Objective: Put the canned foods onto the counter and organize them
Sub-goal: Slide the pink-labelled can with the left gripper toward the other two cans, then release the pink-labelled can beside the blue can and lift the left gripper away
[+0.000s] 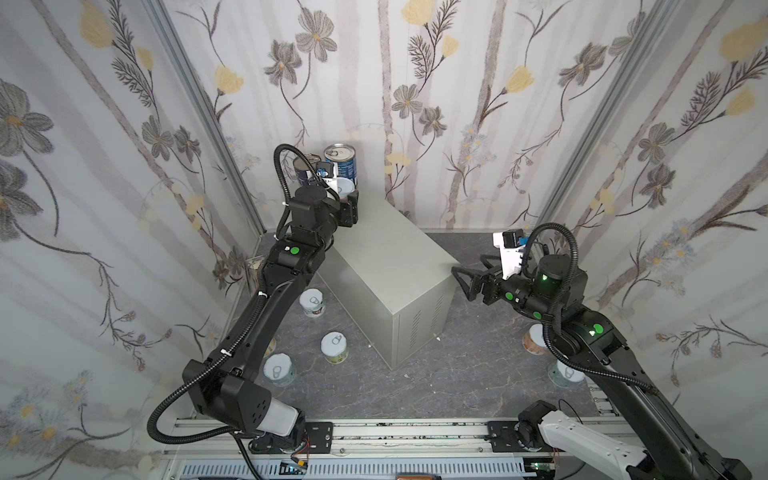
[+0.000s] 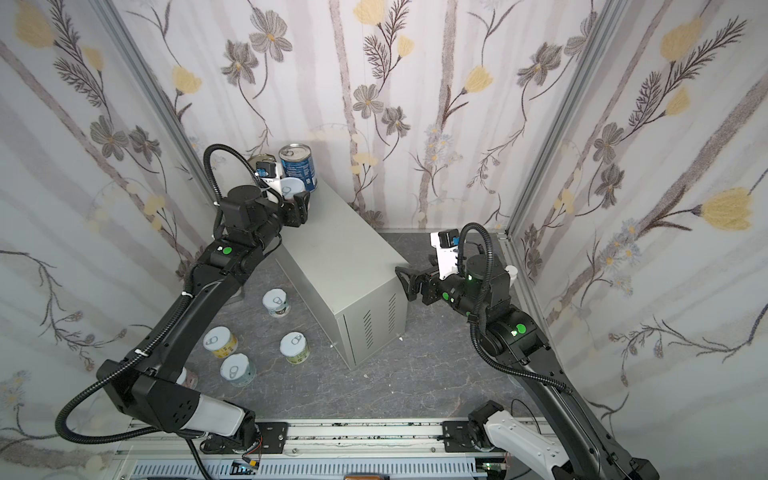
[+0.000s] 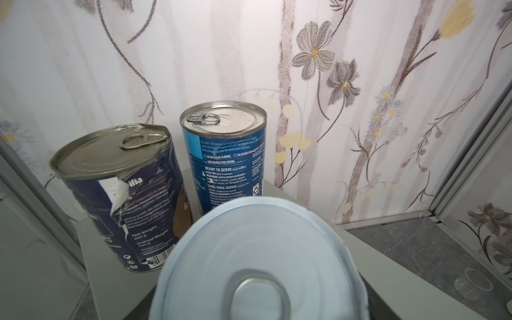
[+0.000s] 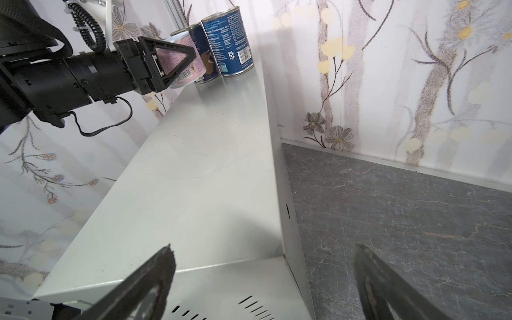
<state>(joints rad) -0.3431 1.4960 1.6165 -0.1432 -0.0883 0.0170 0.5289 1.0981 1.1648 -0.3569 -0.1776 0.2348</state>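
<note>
Plainly, our left end effector [image 4: 186,54] grips a short pink-labelled can [image 3: 257,257] at the worktop's [image 4: 207,166] far end, upper centre in both top views, just beside the dented tall can [image 3: 122,194]; a careless release could knock that over, we judge; our right end effector [image 4: 264,257] hangs open.

Floral wallpaper [image 1: 415,104] in grey and yellow covers three walls; dark grey marbled floor [image 1: 457,374], aluminium corner posts [image 1: 197,95]

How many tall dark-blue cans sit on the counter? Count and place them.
2, at the counter's far end: the dented torn-label can and the intact can beside it. None seems hidden.
</note>
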